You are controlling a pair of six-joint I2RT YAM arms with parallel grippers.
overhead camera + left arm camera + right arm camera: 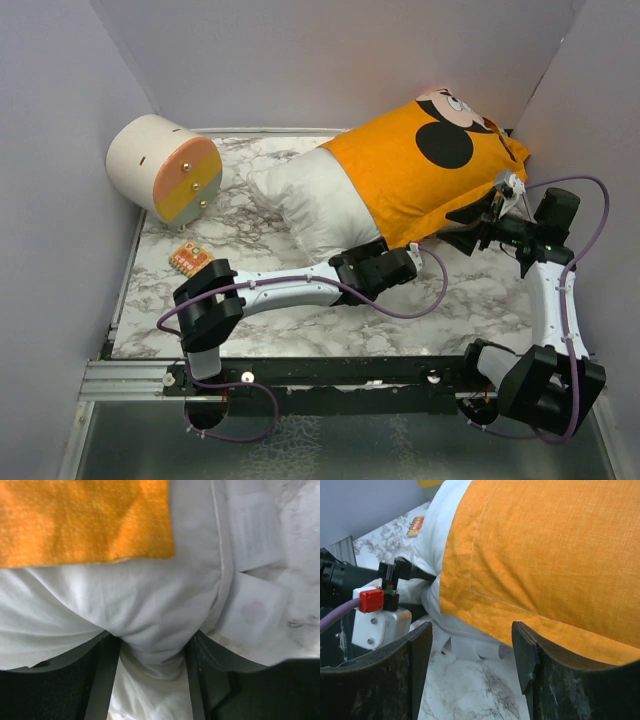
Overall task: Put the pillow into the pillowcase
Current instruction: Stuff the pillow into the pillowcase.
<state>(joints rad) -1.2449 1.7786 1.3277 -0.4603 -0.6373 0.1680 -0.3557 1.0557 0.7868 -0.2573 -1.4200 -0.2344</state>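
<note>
The white pillow (305, 195) lies across the marble table with its far half inside the orange pillowcase (420, 165), which shows a Mickey Mouse face. My left gripper (395, 262) is at the pillow's near edge, just below the case's open hem. In the left wrist view a bulge of pillow (125, 600) fabric is bunched between the fingers of the left gripper (150, 645), below the pillowcase (85, 520) hem. My right gripper (480, 215) stands open beside the case's right end. The wrist view shows the right gripper (472, 640) with only table between its fingers, the pillowcase (545, 555) just ahead.
A cream-and-orange cylinder (165, 168) lies at the back left. A small orange card (190, 258) rests on the marble table (300, 320) near the left arm. Grey walls close in on three sides. White labels (252, 610) hang from the pillow's seam.
</note>
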